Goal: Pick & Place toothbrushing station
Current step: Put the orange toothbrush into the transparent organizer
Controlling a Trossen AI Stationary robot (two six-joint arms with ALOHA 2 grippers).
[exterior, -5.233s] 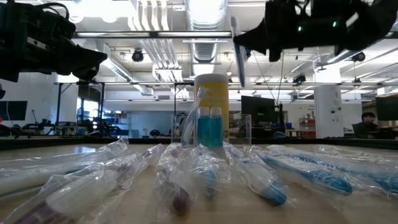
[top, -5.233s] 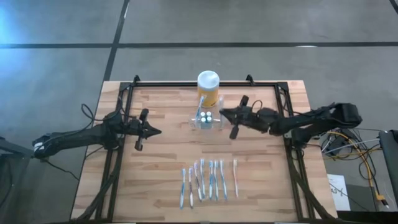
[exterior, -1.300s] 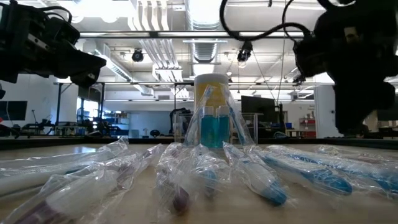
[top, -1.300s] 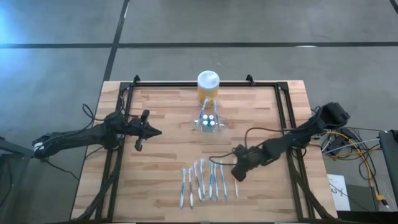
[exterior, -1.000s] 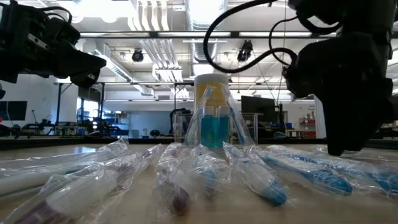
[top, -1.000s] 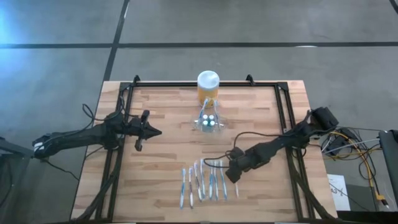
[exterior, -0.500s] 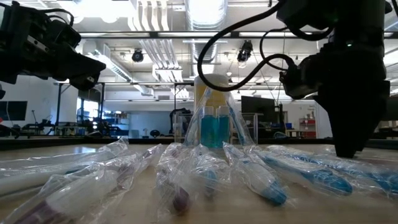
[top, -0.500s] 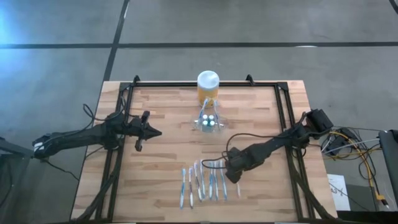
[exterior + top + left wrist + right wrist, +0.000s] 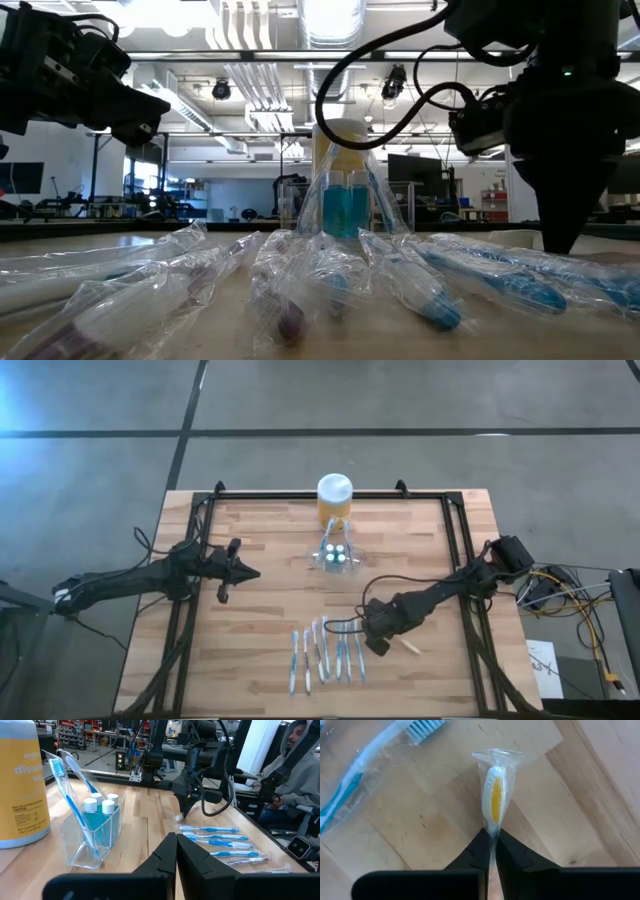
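Observation:
The clear plastic holder [image 9: 334,556] stands on the table's far middle with two toothbrushes and four small blue bottles in it; it also shows in the left wrist view [image 9: 92,837]. My right gripper [image 9: 378,642] is low over the table right of the row of wrapped toothbrushes [image 9: 325,652]. It is shut on a wrapped white-and-yellow toothbrush [image 9: 406,647]. My left gripper [image 9: 252,571] is shut and empty above the table, left of the holder. My right gripper pinches one end of the wrapped toothbrush [image 9: 491,831] between its two fingertips, clear wrapper and all. The fingers come from above, nearly straight down. The toothbrush [image 9: 495,795] lies crosswise to the fingers, low over the wood; whether its free end rests on the table I cannot tell.
A yellow jar with a white lid [image 9: 334,498] stands just behind the holder. Several wrapped toothbrushes lie side by side near the front edge [image 9: 300,290]. A dark frame [image 9: 455,550] runs round the table. A person [image 9: 295,775] sits beyond the table.
The wrapped toothbrush in my right gripper has turned about. It lay near-to-far at the right end of the row; now its free end has swung toward the table's right edge, and it lies slantwise, apart from the row. The gripper has come down from beside the holder to the row.

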